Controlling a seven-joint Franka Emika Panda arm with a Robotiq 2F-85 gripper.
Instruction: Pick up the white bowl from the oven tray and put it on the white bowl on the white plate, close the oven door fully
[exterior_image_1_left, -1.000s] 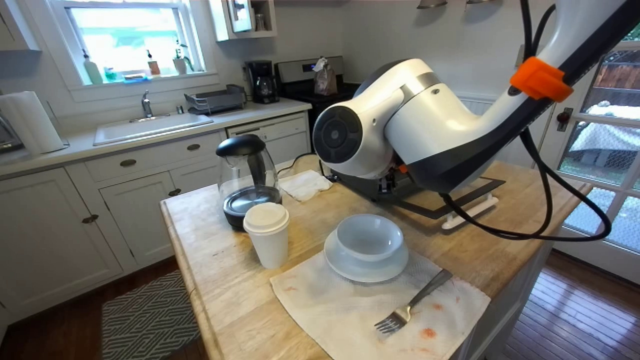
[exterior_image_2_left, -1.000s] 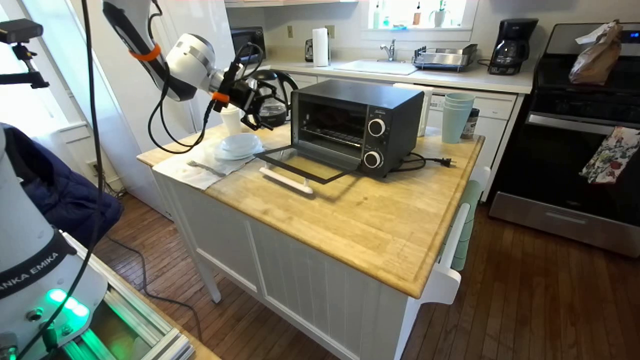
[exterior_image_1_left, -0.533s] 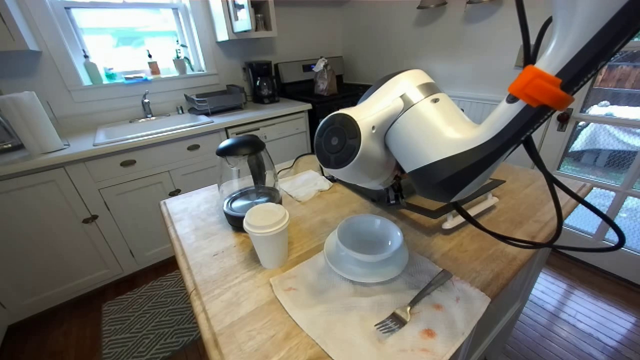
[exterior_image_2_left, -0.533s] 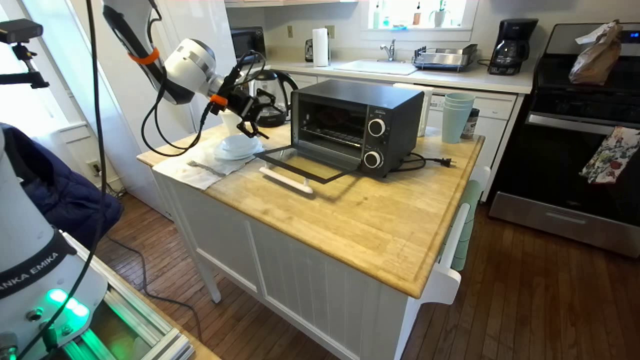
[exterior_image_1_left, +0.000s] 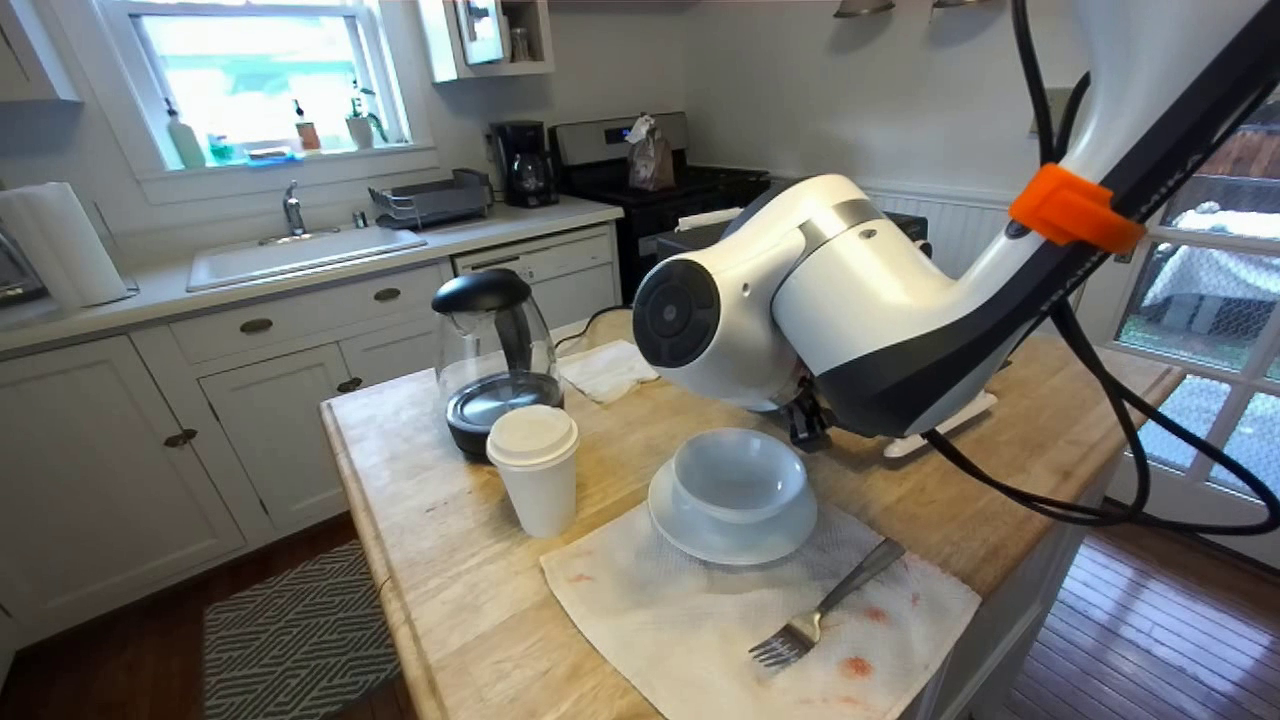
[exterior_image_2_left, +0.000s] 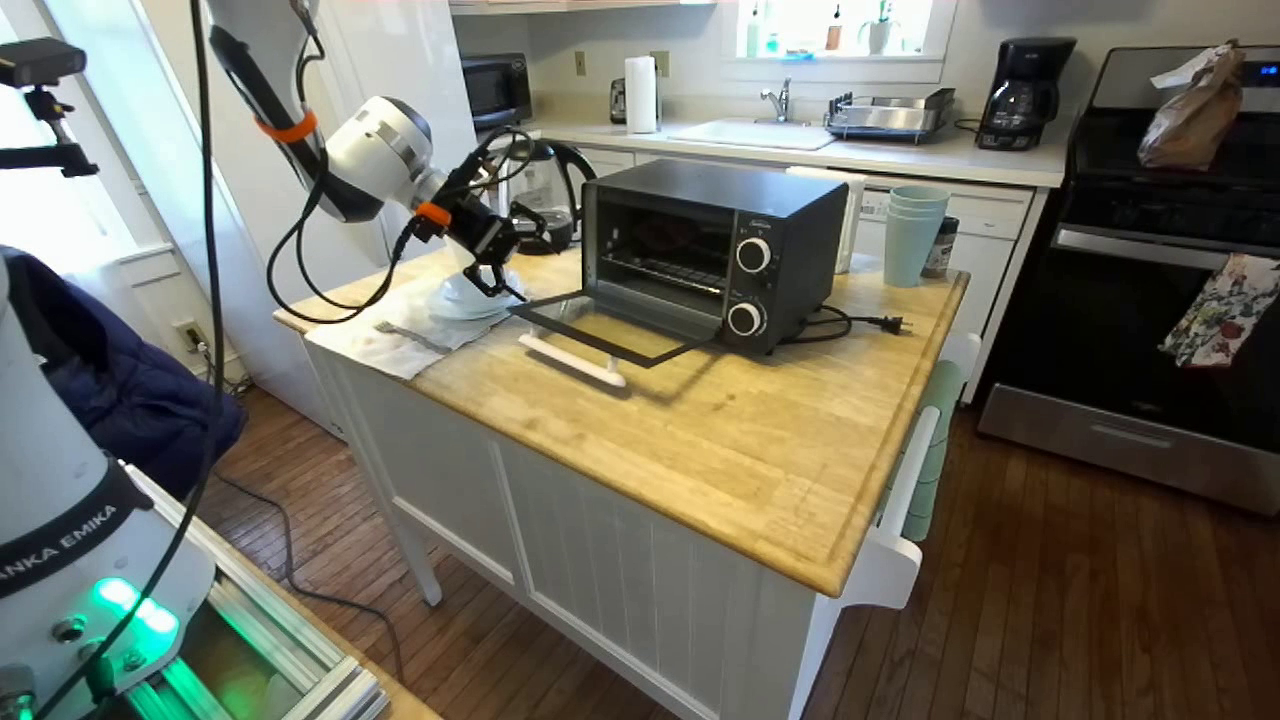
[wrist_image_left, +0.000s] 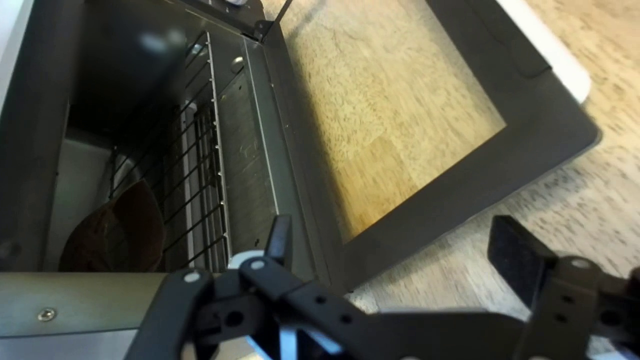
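Observation:
The black toaster oven (exterior_image_2_left: 715, 188) has its oven door (wrist_image_left: 450, 197) hanging down open, with a white bar handle (exterior_image_2_left: 570, 360). A white bowl (exterior_image_1_left: 738, 475) rests upright on the white plate (exterior_image_1_left: 735, 548); whether a second bowl is nested in it I cannot tell. The oven tray is hidden or out of view; inside the oven a wire rack (wrist_image_left: 218, 150) shows. My gripper (wrist_image_left: 390, 227) is open with nothing between its fingers (wrist_image_left: 520, 255). In the wrist view one finger overlaps the oven's front edge, the other the wood beyond the door's side.
A paper towel (exterior_image_1_left: 640, 600) under the plate carries a fork (exterior_image_1_left: 825, 605). A lidded white cup (exterior_image_1_left: 535, 475) and a glass kettle (exterior_image_1_left: 500, 380) stand beside them. Something brown and curved (wrist_image_left: 142, 225) sits inside the oven. Stacked green cups (exterior_image_2_left: 913, 240) stand beyond it.
The arm and gripper have come down toward the table, level with the door's near corner and the bowl. Jaws stay open. Bowl, plate and oven door are unmoved.

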